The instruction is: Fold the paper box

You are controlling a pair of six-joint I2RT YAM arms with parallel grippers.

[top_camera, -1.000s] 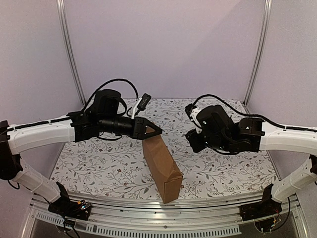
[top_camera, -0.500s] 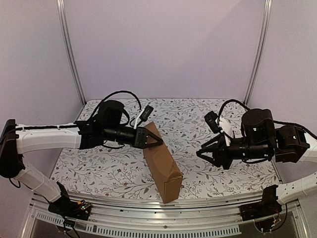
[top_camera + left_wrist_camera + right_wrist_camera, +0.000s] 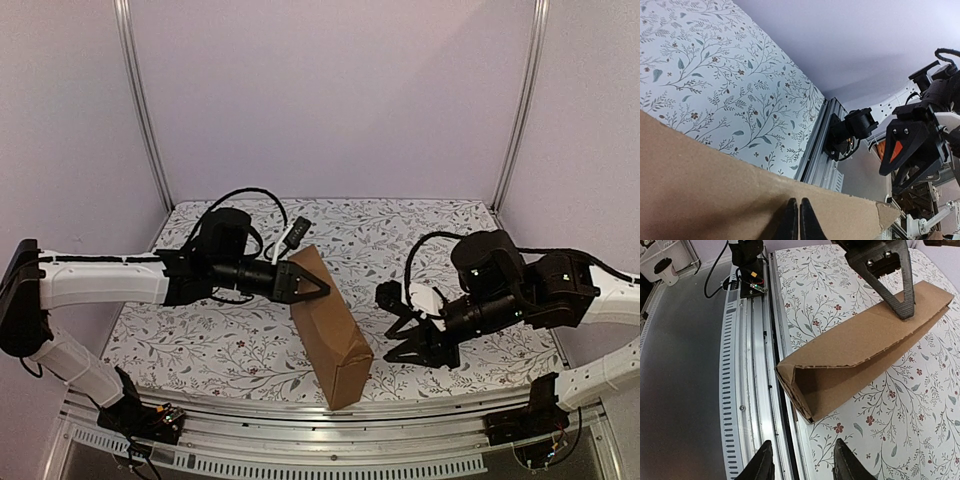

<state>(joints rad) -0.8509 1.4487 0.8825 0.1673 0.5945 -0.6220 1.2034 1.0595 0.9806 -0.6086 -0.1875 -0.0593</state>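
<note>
The paper box (image 3: 330,330) is brown cardboard folded into a long, narrow shape. It stands on edge on the flowered table, running from mid-table to the front edge. My left gripper (image 3: 320,289) is shut, its tip pressed against the box's upper far end. In the left wrist view the closed fingertips (image 3: 795,220) rest on the cardboard (image 3: 715,185). My right gripper (image 3: 398,328) is open and empty, just right of the box's near end. The right wrist view shows the box's open near end (image 3: 865,350) ahead of the spread gripper (image 3: 802,465).
An aluminium rail (image 3: 300,420) runs along the table's front edge, and the box's near end (image 3: 795,385) reaches it. The left arm's base (image 3: 747,260) sits on that rail. The flowered table (image 3: 200,330) extends left and right of the box. Purple walls enclose the back.
My right arm has swung down and left toward the box's near end, with its gripper open. My left gripper has settled slightly lower on the box's far end.
</note>
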